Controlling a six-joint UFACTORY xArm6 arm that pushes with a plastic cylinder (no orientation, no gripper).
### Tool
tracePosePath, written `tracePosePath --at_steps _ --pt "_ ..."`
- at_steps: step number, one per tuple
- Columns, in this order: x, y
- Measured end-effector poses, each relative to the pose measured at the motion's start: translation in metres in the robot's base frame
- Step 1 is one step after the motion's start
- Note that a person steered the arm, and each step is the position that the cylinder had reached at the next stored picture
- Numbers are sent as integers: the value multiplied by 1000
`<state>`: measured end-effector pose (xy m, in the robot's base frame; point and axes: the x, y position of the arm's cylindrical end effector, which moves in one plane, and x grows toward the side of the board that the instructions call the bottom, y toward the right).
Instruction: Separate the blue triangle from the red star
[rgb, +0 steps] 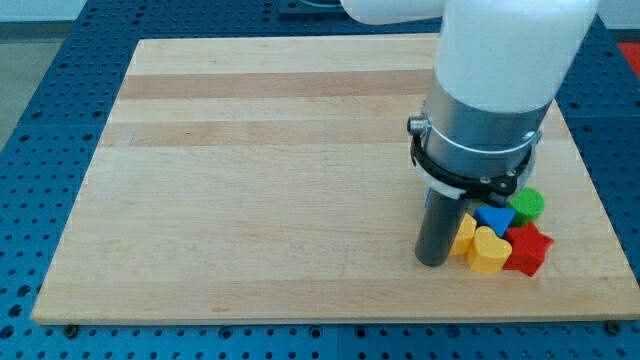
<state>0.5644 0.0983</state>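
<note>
Blue triangle (494, 217) touches the red star (529, 249), so nothing is separated; my tip (432, 262) stands left, and I have no gripper.

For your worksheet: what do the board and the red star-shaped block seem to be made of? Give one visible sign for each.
The pale board: probably wood, matt, with visible grain and joined strips. The red star-shaped block: likely plastic, with uniform saturated colour and smooth faces.
</note>
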Motion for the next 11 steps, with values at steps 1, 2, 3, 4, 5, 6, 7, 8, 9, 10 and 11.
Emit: tracePosePath --at_steps 1,2,3,4,5,6,7,8,9,10,11 --pt "0 0" --pt "0 -14" --pt "-17 -80" --pt "-69 -135" --pt "-137 -144" --pt "-205 -98" --pt "-253 5" --pt "-248 109" --pt "-201 167" --pt "-125 185" --pt "-65 164"
